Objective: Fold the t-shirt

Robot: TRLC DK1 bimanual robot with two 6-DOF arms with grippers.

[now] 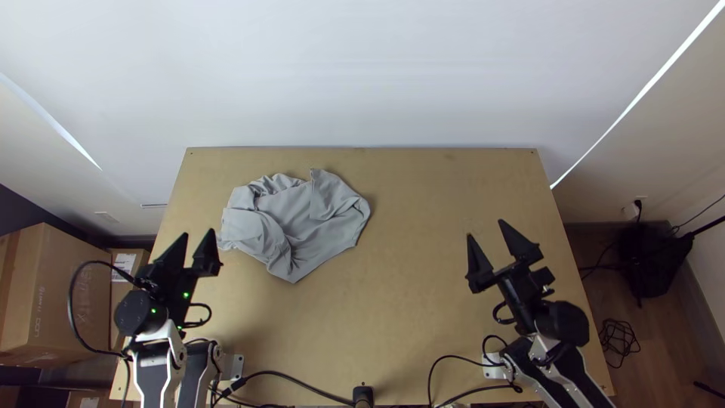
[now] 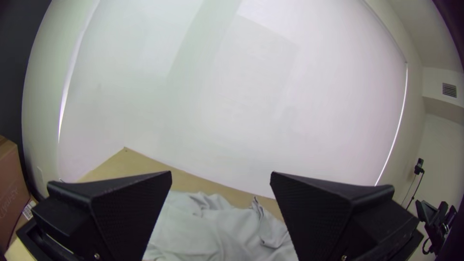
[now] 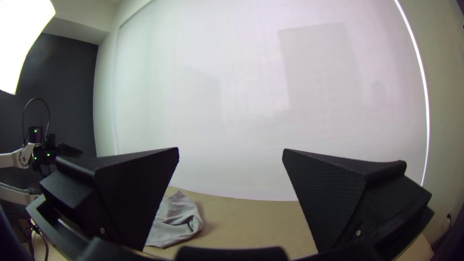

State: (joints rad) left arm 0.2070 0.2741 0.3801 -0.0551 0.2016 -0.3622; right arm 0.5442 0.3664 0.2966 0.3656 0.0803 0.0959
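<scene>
T-shirt: the grey t-shirt lies in a rumpled heap left of centre in the top view, toward the upper left part of the worktop. From where I'm standing it's bunched and creased, with one corner pointing down the frame and a flap standing out near its upper edge.

Left end effector: this left end effector hangs at the left of the top view, its two black fingers spread wide and pointing up the frame, with no cloth in their grip. The tips sit just beside the shirt's left edge in that view; they are well above the wood.

Right end effector: over at the right of the top view, the right end effector is spread wide too, holding nothing, and well apart from the shirt.

Left wrist view: grey cloth shows at the bottom of the frame, in the gap between the two fingers.

Right wrist view: a part of the shirt shows low on the left, partly behind one finger.

Around the worktop: cardboard boxes stand at the lower left of the top view, a black bag at the right, and a loose tangle of cable on the floor below it.
</scene>
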